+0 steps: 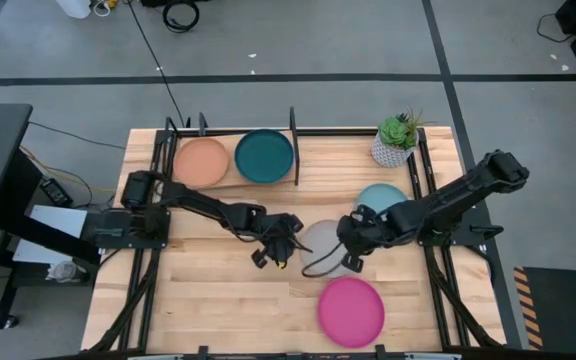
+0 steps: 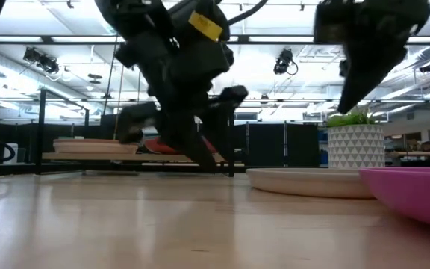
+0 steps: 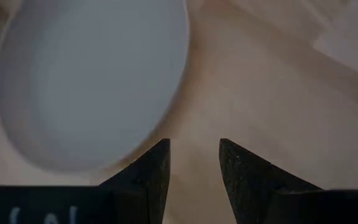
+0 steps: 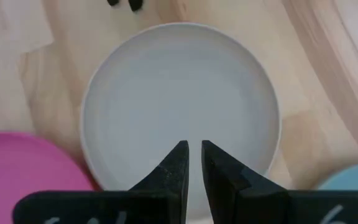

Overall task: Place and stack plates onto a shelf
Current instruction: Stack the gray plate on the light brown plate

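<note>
A pale grey plate (image 1: 325,246) lies flat on the table between my two grippers and fills the right wrist view (image 4: 179,106). My left gripper (image 1: 268,254) hangs low just beyond the plate's left rim (image 3: 92,81), open, with bare wood between its fingers (image 3: 194,152). My right gripper (image 1: 352,256) hovers over the plate's right part, shut (image 4: 193,152) and well above it in the low view (image 2: 347,101). A magenta plate (image 1: 350,311) and a pale blue plate (image 1: 380,198) lie flat nearby. An orange plate (image 1: 201,162) and a teal plate (image 1: 264,156) rest on the shelf (image 1: 230,181).
A potted green plant (image 1: 396,140) stands at the table's far right, behind the pale blue plate. The shelf's black posts (image 1: 293,145) rise at the far left. Bare tabletop (image 1: 208,300) stretches along the near left.
</note>
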Action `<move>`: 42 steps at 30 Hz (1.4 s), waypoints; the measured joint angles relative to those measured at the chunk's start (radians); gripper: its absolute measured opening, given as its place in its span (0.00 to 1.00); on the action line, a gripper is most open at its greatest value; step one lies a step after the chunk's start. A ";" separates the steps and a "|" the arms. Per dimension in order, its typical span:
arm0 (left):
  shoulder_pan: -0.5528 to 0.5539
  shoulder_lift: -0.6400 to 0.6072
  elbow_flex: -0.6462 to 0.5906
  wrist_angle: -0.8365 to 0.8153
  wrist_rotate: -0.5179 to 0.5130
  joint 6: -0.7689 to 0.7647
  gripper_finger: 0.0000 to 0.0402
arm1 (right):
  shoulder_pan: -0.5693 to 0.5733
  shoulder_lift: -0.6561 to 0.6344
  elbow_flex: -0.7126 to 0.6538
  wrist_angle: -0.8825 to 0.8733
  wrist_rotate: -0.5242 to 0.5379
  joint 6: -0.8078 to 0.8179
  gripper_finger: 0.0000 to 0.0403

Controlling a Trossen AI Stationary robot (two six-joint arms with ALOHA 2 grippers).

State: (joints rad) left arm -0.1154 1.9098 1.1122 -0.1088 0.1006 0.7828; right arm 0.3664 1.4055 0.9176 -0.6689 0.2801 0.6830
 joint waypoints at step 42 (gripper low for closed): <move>-0.068 -0.132 0.061 -0.301 0.052 -0.043 0.04 | 0.086 -0.050 -0.001 0.005 0.139 0.054 0.13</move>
State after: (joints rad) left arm -0.1835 1.7783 1.1728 -0.4099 0.1522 0.7402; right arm 0.4529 1.3560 0.9169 -0.6643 0.4188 0.7371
